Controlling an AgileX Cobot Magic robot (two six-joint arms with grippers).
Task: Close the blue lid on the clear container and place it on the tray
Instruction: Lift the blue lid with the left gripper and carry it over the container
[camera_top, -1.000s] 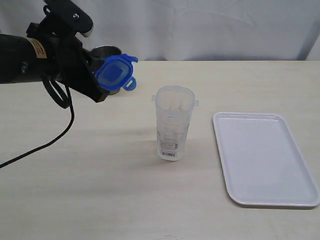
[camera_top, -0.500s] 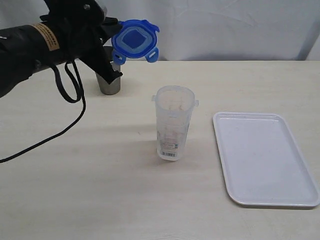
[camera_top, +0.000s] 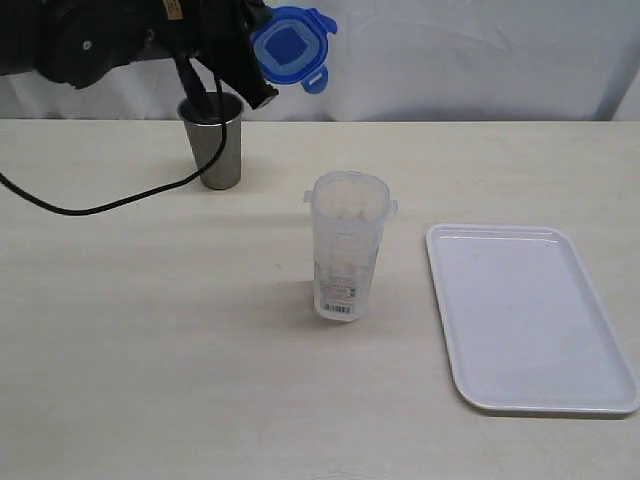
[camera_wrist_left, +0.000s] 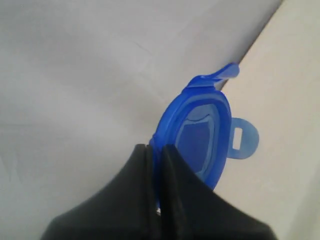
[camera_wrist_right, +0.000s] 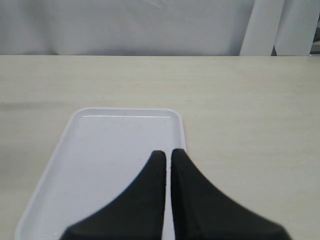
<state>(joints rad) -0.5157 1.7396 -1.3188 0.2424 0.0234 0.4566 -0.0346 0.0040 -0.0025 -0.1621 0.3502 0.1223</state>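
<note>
Container (camera_top: 347, 245) upright, mid-worktop (camera_top: 150, 350). Tray (camera_top: 530, 320) flat to its right, apart. Cup (camera_top: 211, 140) behind and left of container. Lid (camera_top: 290, 45) aloft in left claw (camera_wrist_left: 156, 155), above cup's right.

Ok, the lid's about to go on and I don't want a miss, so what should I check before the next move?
1. Grip: the left gripper is shut on the edge of the blue lid. Ok.
2. The clear container stands upright, mouth uncovered. Ok.
3. Lid over the container: it hangs high and off to the left in the exterior view, near the steel cup. Not ok.
4. Lid level: it is tilted, face toward the exterior camera. Not ok.
5. The tray is bare. Ok.
6. The right gripper is shut, empty, by the tray, away from the container. Ok.
</note>
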